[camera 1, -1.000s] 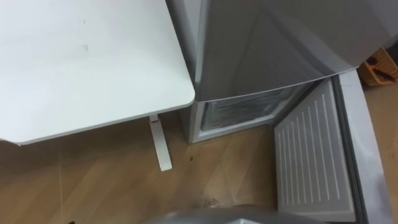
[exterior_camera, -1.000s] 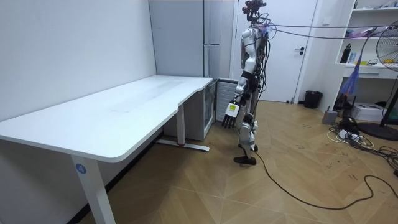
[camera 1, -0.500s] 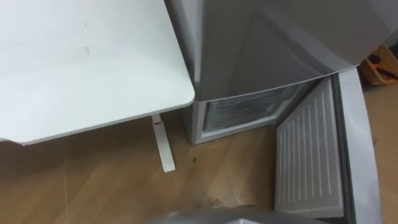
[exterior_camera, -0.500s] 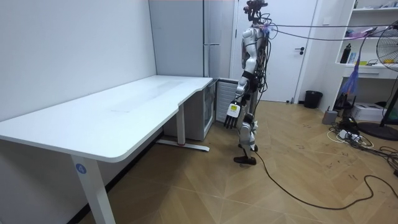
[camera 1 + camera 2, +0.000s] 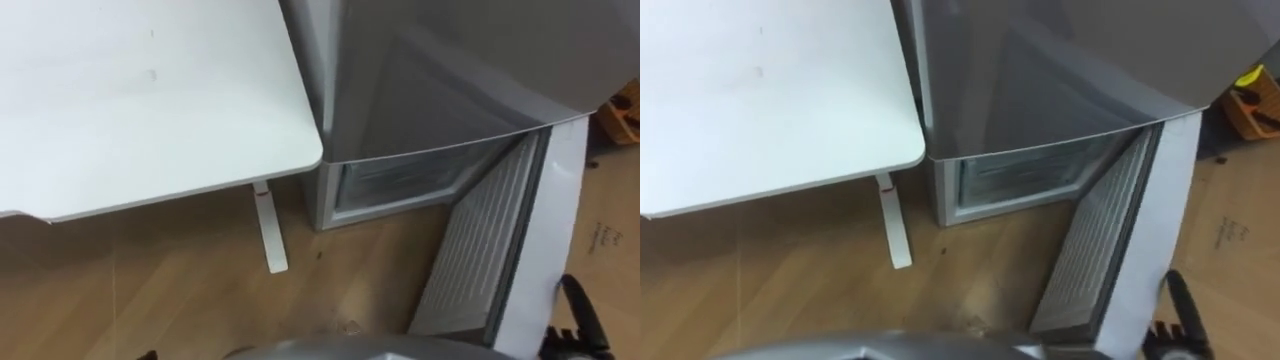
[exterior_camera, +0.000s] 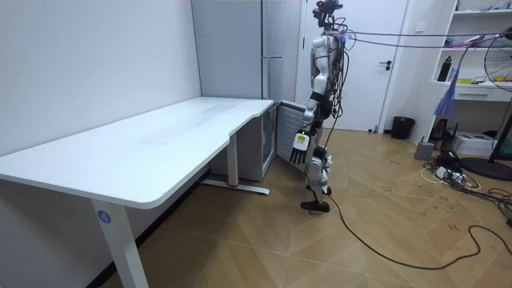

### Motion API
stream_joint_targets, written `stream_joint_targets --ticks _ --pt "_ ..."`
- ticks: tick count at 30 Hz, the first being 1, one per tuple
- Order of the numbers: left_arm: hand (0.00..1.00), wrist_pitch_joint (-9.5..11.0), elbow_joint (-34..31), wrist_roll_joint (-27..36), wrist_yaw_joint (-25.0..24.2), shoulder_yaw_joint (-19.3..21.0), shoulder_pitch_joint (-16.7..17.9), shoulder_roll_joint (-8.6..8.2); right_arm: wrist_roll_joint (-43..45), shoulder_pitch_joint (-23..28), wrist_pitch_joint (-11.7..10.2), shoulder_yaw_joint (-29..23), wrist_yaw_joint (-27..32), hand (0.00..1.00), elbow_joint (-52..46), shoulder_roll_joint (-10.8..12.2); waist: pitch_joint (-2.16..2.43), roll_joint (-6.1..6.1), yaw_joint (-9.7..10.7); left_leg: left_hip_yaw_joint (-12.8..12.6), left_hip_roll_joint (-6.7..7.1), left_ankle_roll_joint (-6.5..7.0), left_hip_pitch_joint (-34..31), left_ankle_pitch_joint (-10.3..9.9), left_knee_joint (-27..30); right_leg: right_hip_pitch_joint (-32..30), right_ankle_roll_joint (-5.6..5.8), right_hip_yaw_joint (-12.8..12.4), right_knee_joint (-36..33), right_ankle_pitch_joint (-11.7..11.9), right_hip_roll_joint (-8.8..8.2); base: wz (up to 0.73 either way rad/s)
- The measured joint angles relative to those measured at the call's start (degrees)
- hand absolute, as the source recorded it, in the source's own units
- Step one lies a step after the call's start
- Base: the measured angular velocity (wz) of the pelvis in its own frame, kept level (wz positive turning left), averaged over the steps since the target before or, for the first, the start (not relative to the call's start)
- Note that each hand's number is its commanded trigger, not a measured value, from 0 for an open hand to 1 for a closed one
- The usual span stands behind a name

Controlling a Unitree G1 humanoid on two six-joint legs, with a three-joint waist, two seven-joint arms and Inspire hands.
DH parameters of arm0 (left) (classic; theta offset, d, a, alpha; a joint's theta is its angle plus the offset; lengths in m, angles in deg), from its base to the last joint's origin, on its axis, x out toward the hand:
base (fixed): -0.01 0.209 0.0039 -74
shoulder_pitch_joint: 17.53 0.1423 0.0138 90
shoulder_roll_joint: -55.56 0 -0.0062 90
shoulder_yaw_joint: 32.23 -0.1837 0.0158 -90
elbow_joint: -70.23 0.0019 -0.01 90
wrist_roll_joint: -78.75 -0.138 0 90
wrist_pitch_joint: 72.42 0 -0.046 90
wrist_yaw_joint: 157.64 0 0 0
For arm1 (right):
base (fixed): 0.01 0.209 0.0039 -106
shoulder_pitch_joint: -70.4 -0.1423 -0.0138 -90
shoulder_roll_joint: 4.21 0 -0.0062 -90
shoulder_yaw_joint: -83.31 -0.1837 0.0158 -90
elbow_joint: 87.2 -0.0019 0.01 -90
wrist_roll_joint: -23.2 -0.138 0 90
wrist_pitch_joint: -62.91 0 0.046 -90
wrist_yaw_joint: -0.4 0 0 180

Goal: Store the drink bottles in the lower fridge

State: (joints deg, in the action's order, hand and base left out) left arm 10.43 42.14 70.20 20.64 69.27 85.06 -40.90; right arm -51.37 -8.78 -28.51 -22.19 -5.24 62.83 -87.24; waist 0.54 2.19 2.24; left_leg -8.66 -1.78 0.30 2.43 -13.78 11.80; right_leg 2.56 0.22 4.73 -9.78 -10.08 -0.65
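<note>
Standing at the lower fridge, both hands empty

From the head, the lower fridge [image 5: 395, 185] sits under the grey upper body, just beside the counter [image 5: 150, 100] corner. Its door [image 5: 480, 255] stands half open, ribbed inner face showing. The right hand [image 5: 582, 312] shows past the door's outer side, fingers straight and holding nothing, with the door between it and the opening. The room view adds the robot upright before the fridge, left hand [image 6: 298, 150] hanging, fingers straight and empty. A bin [image 6: 402, 127] and shelves [image 6: 480, 48] are on the room view's right. Where the drinks are I cannot tell.
</note>
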Motion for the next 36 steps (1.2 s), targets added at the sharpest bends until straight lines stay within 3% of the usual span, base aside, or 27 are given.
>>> stream_joint_targets --ticks 4,7,9,12,15,17,22,28,36 --pt "0.0 0.35 0.36 0.46 1.51 -3.31 -1.35 -0.24 0.4 1.68 0.8 15.98 -8.38 0.0 -5.25 1.39 -0.01 -0.76 -2.77 -0.26 -0.55 -0.29 -0.31 -0.18 -0.02 -0.49 -0.34 0.22 0.14 0.51 0.51 -0.1" --pt "0.0 1.55 0.33 1.1 1.51 -6.24 -1.81 -0.86 1.98 0.81 3.04 23.38 -12.89 0.0 -5.78 2.01 -0.13 -2.14 -4.26 0.84 -0.39 -0.29 -0.86 -0.2 -0.08 -0.45 -0.33 1.56 0.13 0.51 0.33 0.18" --pt "0.0 1.99 0.37 2.3 1.53 -6.29 -1.23 -1.71 2.8 0.32 4.2 25.66 -15.11 0.0 -6.48 2.05 -0.22 -2.64 -4.43 1.11 -0.22 -0.26 -0.89 -0.18 -0.06 -0.26 -0.33 2.73 0.13 0.51 0.1 0.17" --pt "0.0 2.35 0.35 4.67 1.52 -6.64 -0.28 -2.42 2.91 -0.54 5.1 26.44 -17.94 0.0 -6.6 2.0 -0.3 -3.6 -4.25 1.58 -0.04 -0.2 -0.84 -0.14 -0.02 0.21 -0.31 4.41 0.35 0.5 -0.16 0.11" --pt "0.0 2.8 0.17 4.56 2.11 -7.14 0.35 -2.32 5.54 -0.78 5.23 26.64 -19.54 0.0 -6.61 1.84 -0.3 -2.94 -4.27 2.57 0.15 -0.18 -1.04 0.0 -0.06 0.58 -0.3 5.05 1.0 0.49 -0.24 0.11" --pt "0.0 2.91 0.0 4.47 2.68 -7.09 0.34 -2.17 11.01 -1.39 5.2 26.46 -19.62 0.0 -5.96 1.53 -0.36 -2.41 -3.87 2.78 0.23 -0.17 -1.3 0.06 0.04 0.57 -0.3 5.41 1.08 0.49 -0.32 0.08" --pt "0.0 2.94 0.03 4.52 3.98 -7.07 -0.76 -1.22 37.4 -5.46 5.08 25.24 -18.66 0.0 2.13 0.48 -0.66 -0.87 -3.79 4.21 0.42 -0.14 -2.22 0.08 0.71 0.52 -0.3 6.48 1.13 0.5 -0.45 0.12" --pt "0.0 2.45 0.94 4.47 4.2 -5.51 -0.21 -0.77 51.92 -6.88 5.26 23.71 -15.12 0.0 10.94 0.29 -0.85 0.43 -4.26 6.44 0.64 -0.13 -1.18 0.08 0.8 2.34 -0.29 7.13 1.2 0.49 -0.47 0.2" --pt "0.0 0.25 5.0 1.01 4.19 -4.24 0.82 -0.97 51.99 -7.07 5.58 19.85 -12.4 0.0 14.53 0.74 -0.81 0.4 -4.25 6.81 0.68 -0.13 -0.63 0.07 0.8 3.26 -0.25 6.95 1.24 0.47 -0.42 0.03"
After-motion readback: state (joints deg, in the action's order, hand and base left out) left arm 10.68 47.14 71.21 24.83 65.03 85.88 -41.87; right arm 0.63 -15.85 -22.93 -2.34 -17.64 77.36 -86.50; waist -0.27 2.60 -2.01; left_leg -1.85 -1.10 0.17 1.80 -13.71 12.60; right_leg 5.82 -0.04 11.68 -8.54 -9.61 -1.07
